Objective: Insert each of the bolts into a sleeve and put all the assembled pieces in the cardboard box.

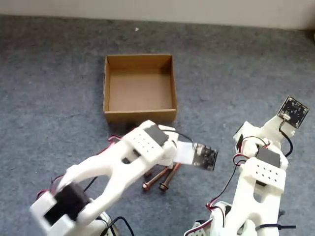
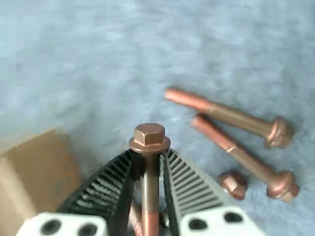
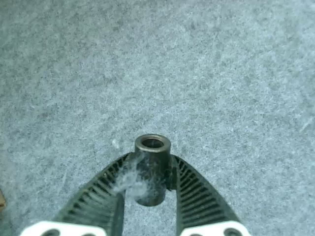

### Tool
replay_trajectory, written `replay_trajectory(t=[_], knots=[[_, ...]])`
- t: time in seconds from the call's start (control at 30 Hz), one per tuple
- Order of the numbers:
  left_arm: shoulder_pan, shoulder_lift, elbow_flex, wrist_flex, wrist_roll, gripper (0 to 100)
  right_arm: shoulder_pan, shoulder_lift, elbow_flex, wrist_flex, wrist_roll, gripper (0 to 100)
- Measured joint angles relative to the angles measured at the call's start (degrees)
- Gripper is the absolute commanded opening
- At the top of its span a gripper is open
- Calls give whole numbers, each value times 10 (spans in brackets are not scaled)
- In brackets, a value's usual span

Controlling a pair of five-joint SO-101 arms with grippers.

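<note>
Left fingers (image 2: 106,189): bolt (image 2: 150,140) lengthwise, head outermost | right fingers (image 3: 194,196): sleeve (image 3: 153,169), bore outward

High view: loose bolts (image 1: 156,180) at 6 o'clock from box (image 1: 140,116); ends toward 1 o'clock hidden under L arm (image 1: 118,167), count unclear. L arm and R arm (image 1: 260,182) bases cut by frame edge at 6 o'clock.
L wrist view: held bolt (image 2: 150,142) shank partly hidden btwn L fingers (image 2: 106,187), tip cut by edge. Box cut by edge. Short bolt (image 2: 232,183) half behind finger, length n/k. Carpet (image 2: 98,59) blurred.
R wrist view: sleeve (image 3: 152,167) lower end visible btwn R fingers (image 3: 197,196). Whitish smear (image 3: 129,179) over one finger, can't ID.
</note>
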Motion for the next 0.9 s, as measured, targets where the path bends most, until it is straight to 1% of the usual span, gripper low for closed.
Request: replay_trajectory(t=[0.17,0.3,0.37,0.53,0.67,0.73,0.9], knots=[[-32,-133,1,5,90,5,0,-31,1,25,0,5],[-50,-235,29,5,186,5,-2,-111,1,42,1,5],[-66,-285,42,5,236,5,-17,-164,10,47,13,5],[-113,-411,72,5,343,5,-92,-289,40,75,43,5],[-134,-522,112,5,408,5,-157,-375,40,97,63,5],[-135,-585,126,6,442,5,-192,-411,40,102,72,5],[-133,-733,149,-4,524,5,-305,-483,40,102,112,5]])
